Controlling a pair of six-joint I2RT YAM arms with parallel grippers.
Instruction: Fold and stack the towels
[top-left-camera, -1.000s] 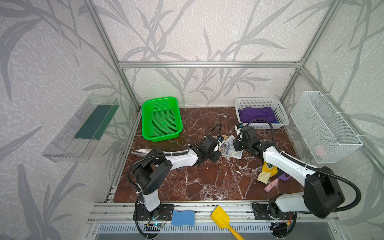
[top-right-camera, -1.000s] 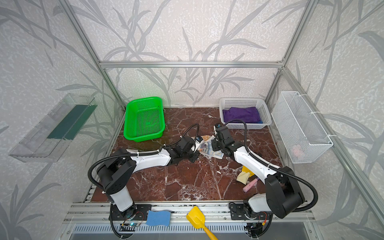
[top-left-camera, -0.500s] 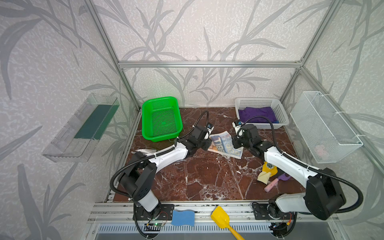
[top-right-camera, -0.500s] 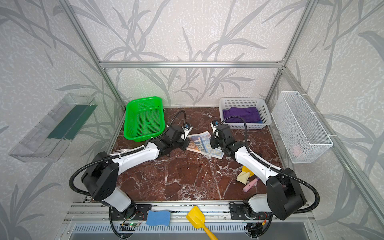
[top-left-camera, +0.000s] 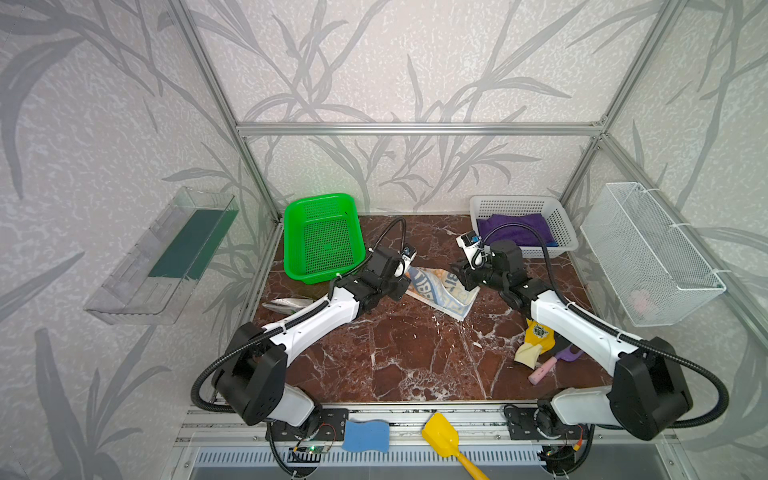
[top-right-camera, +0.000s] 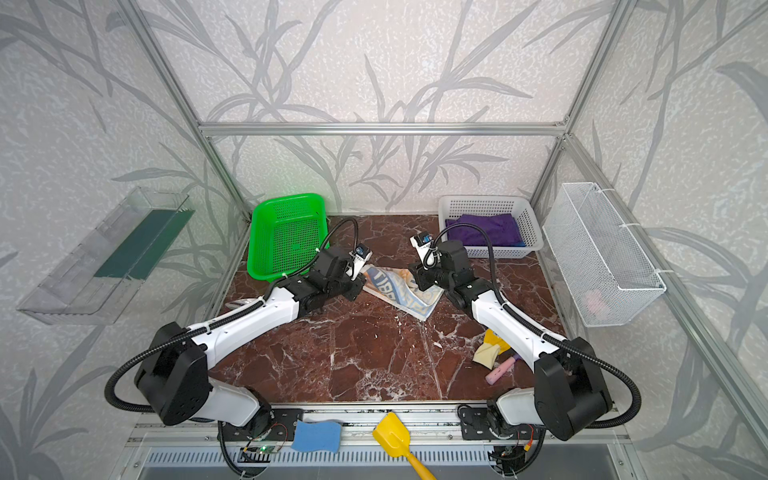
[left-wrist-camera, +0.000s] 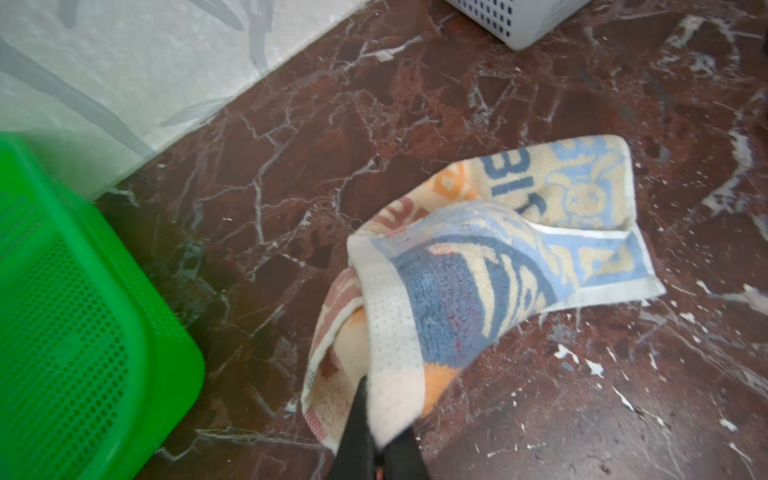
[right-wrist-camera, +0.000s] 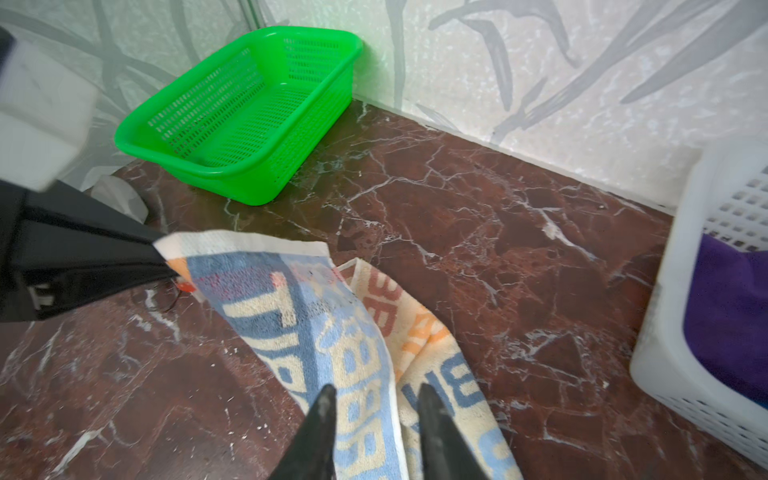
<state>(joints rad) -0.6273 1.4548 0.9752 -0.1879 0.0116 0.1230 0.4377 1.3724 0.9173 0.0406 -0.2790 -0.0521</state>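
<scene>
Clamping the left gripper (left-wrist-camera: 374, 419) on a corner of the printed towel (top-left-camera: 440, 291), half doubled over mid-table; hovering the right gripper (right-wrist-camera: 376, 390) over its other end, jaws parted, holding nothing. Got the purple towel (top-left-camera: 515, 230) in the white basket (top-left-camera: 566, 226) already; still to finish this fold and stack.

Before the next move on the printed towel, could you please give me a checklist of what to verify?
1. Left gripper shut on a corner of the cream printed-letter cloth towel: ok.
2. Right gripper not pinching it, jaws apart over the cloth: ok.
3. Towel lying flat: not ok, rumpled and partly doubled over.
4. Dark purple cloth towel inside the white perforated plastic basket: ok.
5. Royal blue towel beneath it: cannot tell, only a blue sliver shows.
</scene>
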